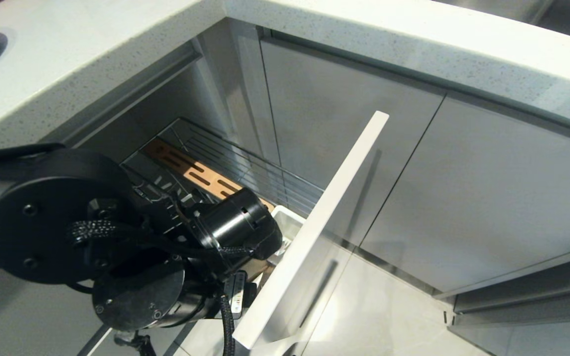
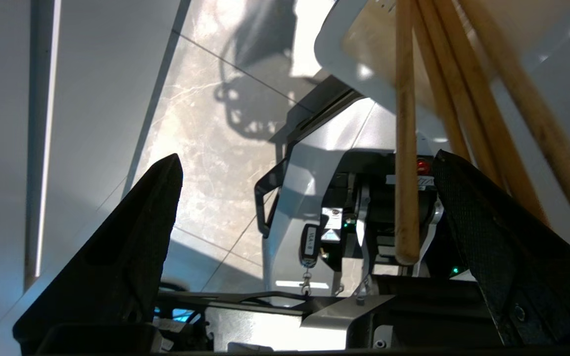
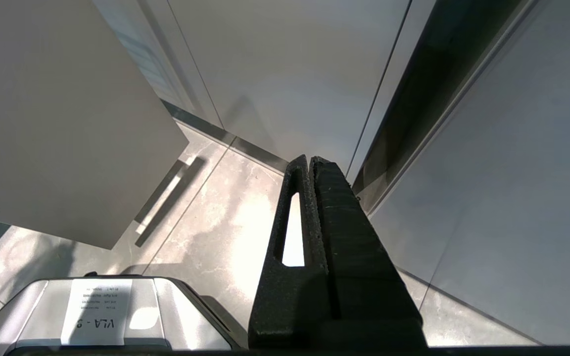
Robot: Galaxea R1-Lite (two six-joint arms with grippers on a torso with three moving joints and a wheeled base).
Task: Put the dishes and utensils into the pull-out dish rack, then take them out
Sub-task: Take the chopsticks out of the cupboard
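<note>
Plainly the chopsticks [image 2: 406,148] are the thing being reached for: thin light-wood sticks standing bunched in the white utensil cup [image 2: 334,59], their free ends leaning out toward the left gripper [image 2: 305,207]. By their look they are light, stiff and smooth, so they would likely slide or fan apart under a loose pinch; the sound hold seems to be across the bundle where the sticks lie closest, a little back from the tips. One stick reaches between the fingers [image 2: 131,237], which stand wide apart and grasp nothing. The cup sits at the front end of the pull-out dish rack [image 1: 225,163], just behind its pale front panel [image 1: 324,217]. The right gripper [image 3: 309,163] hangs over the floor, fingers pressed together.
</note>
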